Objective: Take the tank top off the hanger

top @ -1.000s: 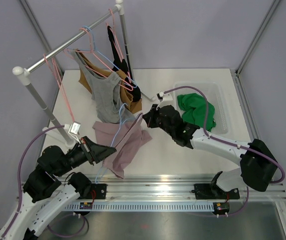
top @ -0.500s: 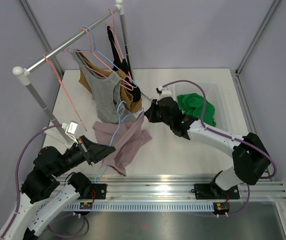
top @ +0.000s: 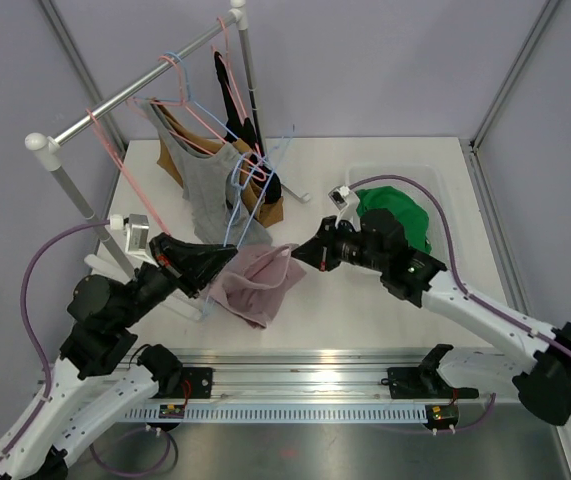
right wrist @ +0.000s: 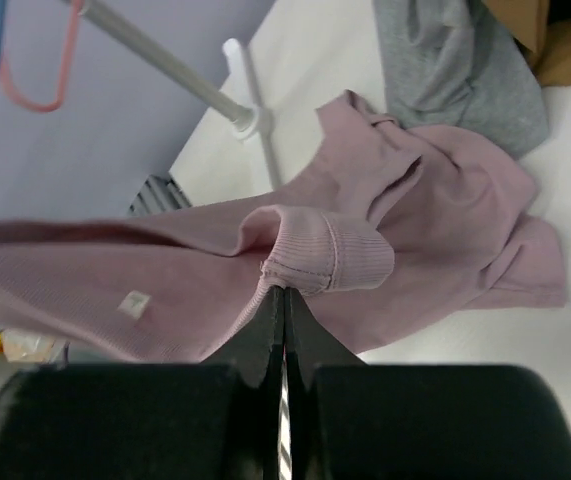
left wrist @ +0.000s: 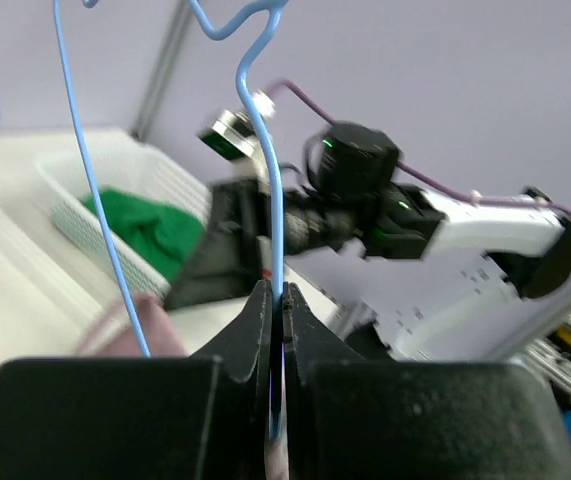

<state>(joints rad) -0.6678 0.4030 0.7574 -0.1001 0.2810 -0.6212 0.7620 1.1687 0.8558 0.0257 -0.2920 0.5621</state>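
The pink tank top (top: 261,282) lies bunched on the white table between my two grippers. My left gripper (top: 222,263) is shut on the thin blue wire hanger (top: 262,180), which rises tilted toward the rack. The left wrist view shows the jaws (left wrist: 277,292) pinched on the hanger wire (left wrist: 268,170). My right gripper (top: 301,255) is shut on a ribbed edge of the tank top; in the right wrist view the jaws (right wrist: 285,292) grip the folded pink hem (right wrist: 330,255). Whether part of the top still hangs on the hanger is hidden.
A clothes rack (top: 125,98) at the back left carries pink hangers, a grey top (top: 203,195), and brown and black garments. Its white foot (right wrist: 246,95) stands by the pink top. A white basket (top: 437,190) with a green cloth (top: 397,218) sits at the right.
My left gripper has lifted and swung the blue hanger up toward the rack. My right gripper has pulled the pink top's edge slightly nearer. The top has bunched up.
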